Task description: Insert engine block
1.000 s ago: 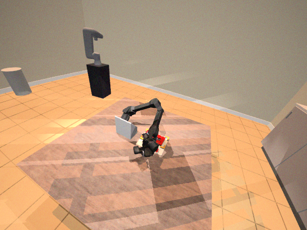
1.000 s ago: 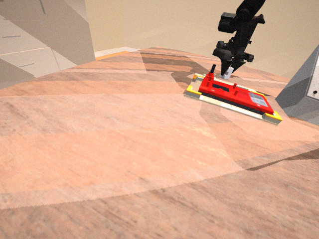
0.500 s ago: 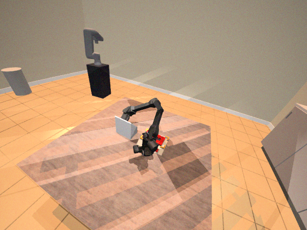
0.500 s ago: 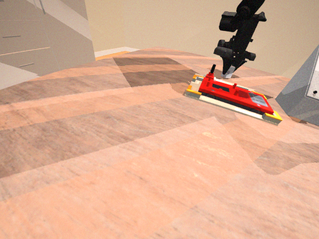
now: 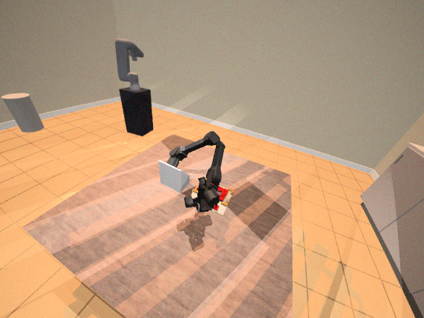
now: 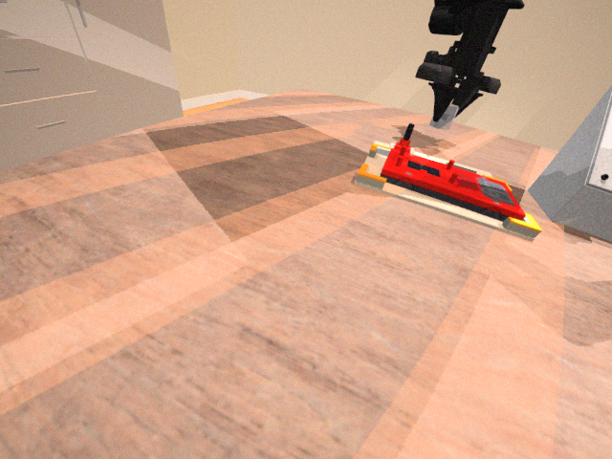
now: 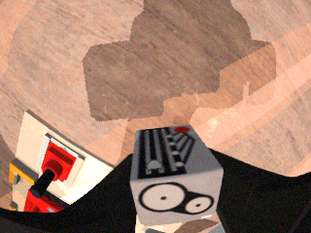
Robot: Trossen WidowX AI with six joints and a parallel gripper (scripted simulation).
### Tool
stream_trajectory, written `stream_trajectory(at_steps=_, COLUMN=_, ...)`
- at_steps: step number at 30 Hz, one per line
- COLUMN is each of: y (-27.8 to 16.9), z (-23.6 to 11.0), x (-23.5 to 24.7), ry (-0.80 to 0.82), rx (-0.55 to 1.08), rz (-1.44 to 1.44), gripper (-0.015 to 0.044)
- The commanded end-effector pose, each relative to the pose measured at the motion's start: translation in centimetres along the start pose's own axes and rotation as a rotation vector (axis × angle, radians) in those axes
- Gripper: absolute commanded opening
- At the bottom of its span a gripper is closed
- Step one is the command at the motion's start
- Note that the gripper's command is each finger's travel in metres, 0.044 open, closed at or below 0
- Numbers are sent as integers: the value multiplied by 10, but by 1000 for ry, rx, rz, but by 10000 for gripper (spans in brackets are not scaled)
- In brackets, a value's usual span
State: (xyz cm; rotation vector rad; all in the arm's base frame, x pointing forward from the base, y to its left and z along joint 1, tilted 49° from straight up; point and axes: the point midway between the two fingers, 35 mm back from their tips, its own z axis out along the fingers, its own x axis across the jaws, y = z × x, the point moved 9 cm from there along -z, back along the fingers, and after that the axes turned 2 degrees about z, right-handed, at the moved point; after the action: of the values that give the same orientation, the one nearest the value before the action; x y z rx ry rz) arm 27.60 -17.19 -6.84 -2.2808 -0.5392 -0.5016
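My gripper point(image 6: 445, 119) point(image 7: 167, 156) is shut on the grey engine block point(image 6: 447, 116) point(image 7: 160, 146), which is held above the table behind the car body's tray. In the wrist view the block shows a ribbed top with a red dot and a face with two printed pulleys. Which side bears the slot is unclear. The red car body point(image 6: 464, 184) point(image 5: 223, 194) lies in the cream tray point(image 6: 440, 203) point(image 7: 97, 175). Its dark opening point(image 6: 426, 169) shows near the end with the upright black post. In the top view the arm hides the fingertips and block.
A grey slanted box point(image 5: 172, 177) point(image 6: 576, 197) stands beside the tray. The black post point(image 6: 408, 131) point(image 7: 44, 183) rises near the tray's end, lower left of the block in the wrist view. Yellow-orange corner pieces point(image 6: 523, 226) edge the tray. A cabinet point(image 5: 393, 198) stands farther off.
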Motion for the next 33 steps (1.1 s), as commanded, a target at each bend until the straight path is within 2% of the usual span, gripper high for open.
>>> stream_trajectory(at_steps=1, y=2, z=-16, x=2, ry=1, rx=-16, rz=-12, gripper=0)
stream_trajectory(at_steps=23, y=-5, z=-83, x=0, ry=4, rx=-7, rz=-26, gripper=0)
stream_trajectory(at_steps=27, y=-5, z=-81, x=-1, ry=4, rx=-7, rz=-26, gripper=0)
stream_trajectory(at_steps=33, y=-6, z=-57, x=-2, ry=5, rx=-6, rz=-26, gripper=0)
